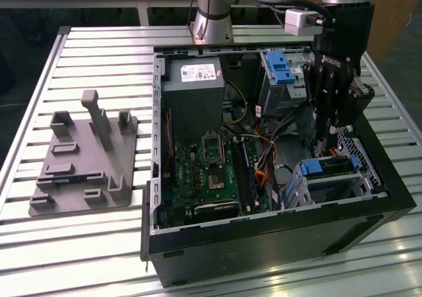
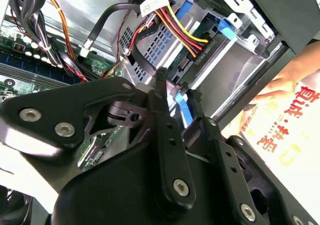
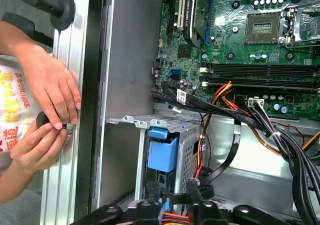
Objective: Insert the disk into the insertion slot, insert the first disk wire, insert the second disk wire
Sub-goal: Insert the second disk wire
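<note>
Computer case (image 1: 264, 244), two o'clock: gripper (image 1: 328, 149), grip unclear, hangs by the disk (image 1: 331, 180), likely stiff yet fragile, best held by its edges.

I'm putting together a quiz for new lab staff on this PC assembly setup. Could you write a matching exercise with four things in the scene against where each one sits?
Things
1. disk
2. grey fixture
3. power supply
4. person's hands

Places
A. on the table, outside the case, at the exterior view's left
B. in the insertion slot, below the gripper
C. at the table's edge, outside the case wall
D. inside the case, in a far corner, beside the motherboard

Pairs: 1-B, 2-A, 3-D, 4-C
</note>
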`<state>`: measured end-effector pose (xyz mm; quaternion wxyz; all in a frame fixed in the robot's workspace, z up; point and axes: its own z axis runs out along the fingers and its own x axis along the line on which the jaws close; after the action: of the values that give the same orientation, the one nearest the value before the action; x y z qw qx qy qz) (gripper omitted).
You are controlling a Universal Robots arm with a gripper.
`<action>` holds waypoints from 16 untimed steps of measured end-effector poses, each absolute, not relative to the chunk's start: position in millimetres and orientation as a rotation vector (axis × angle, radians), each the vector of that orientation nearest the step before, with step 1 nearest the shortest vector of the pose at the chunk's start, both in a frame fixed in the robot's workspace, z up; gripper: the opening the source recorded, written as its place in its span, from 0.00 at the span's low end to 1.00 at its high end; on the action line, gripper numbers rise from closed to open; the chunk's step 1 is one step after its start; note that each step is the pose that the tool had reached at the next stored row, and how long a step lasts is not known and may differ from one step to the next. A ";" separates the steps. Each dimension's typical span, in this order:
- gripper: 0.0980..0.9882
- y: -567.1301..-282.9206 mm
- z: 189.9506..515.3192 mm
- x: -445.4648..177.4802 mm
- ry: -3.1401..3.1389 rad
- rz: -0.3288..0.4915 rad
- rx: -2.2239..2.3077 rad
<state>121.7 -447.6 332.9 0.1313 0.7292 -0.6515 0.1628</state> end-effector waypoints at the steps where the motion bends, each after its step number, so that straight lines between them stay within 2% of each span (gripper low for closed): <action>1: 0.20 -447.7 332.9 121.7 -1.892 0.473 2.117; 2: 0.13 -447.9 332.9 121.6 -1.892 0.473 2.117; 16: 0.11 -450.6 332.9 121.7 -1.892 0.473 2.117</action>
<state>121.7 -450.6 332.9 0.1313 0.7291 -0.6517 0.1628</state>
